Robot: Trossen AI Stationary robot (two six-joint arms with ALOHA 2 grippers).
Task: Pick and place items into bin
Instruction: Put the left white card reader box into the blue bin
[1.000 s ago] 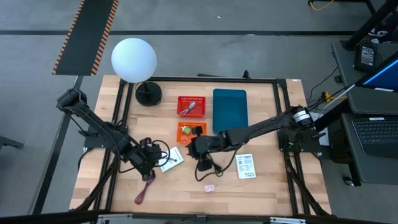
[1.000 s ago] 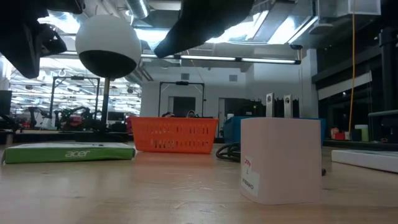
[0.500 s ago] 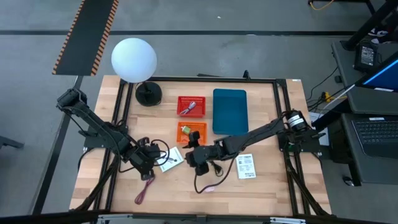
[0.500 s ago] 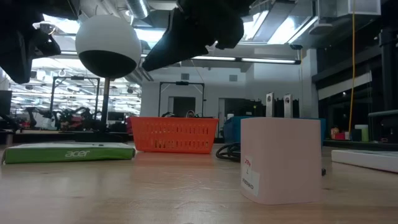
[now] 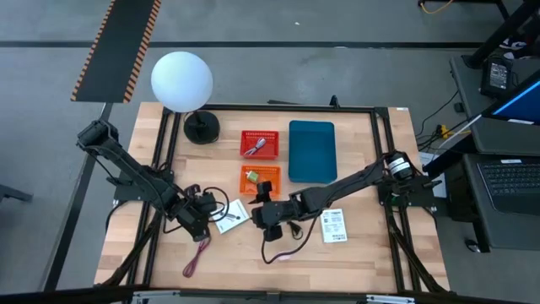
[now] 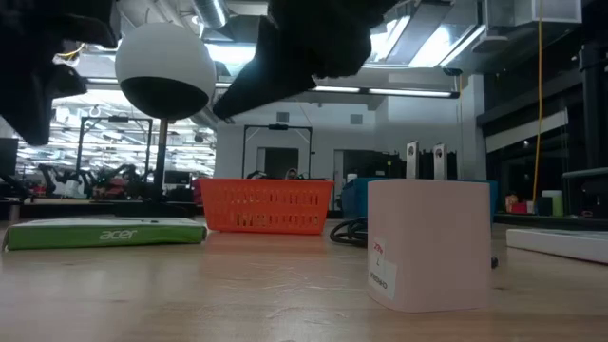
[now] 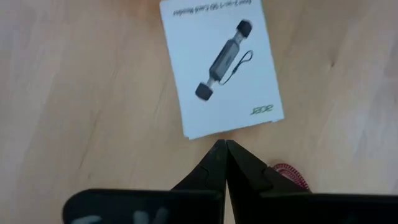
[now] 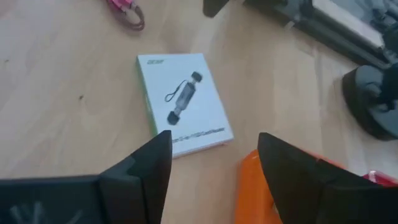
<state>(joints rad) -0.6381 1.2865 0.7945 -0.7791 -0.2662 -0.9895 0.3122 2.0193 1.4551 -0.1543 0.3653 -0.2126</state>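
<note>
Left gripper (image 5: 205, 221) sits over the desk (image 5: 371, 245) toward its front-left, just beside the white Acer packet (image 5: 232, 216); fingers pressed together, nothing betw. them, per left wrist view (image 7: 222, 163). The packet (image 7: 220, 65) lies flat just past the fingertips, printed w/ a picture of a small stick-shaped gadget. Dark-red cord (image 5: 196, 256) lies nearer the front edge, part of it showing beside the fingers (image 7: 287, 175).

Right gripper (image 5: 263, 218) hangs mid-desk, just right of the same packet (image 8: 184, 104); fingers (image 8: 145, 171) partly open, nothing held. Orange bin (image 5: 260, 178) sits just behind it, its rim (image 8: 260, 186) showing in the gap. Black cord (image 5: 285, 239) trails under the right arm toward the front edge. Second white packet (image 5: 334, 225) lies right of centre.

Red bin (image 5: 260, 143) and blue bin (image 5: 312, 150) stand toward the back edge; globe lamp (image 5: 181, 82) at back-left corner.
</note>
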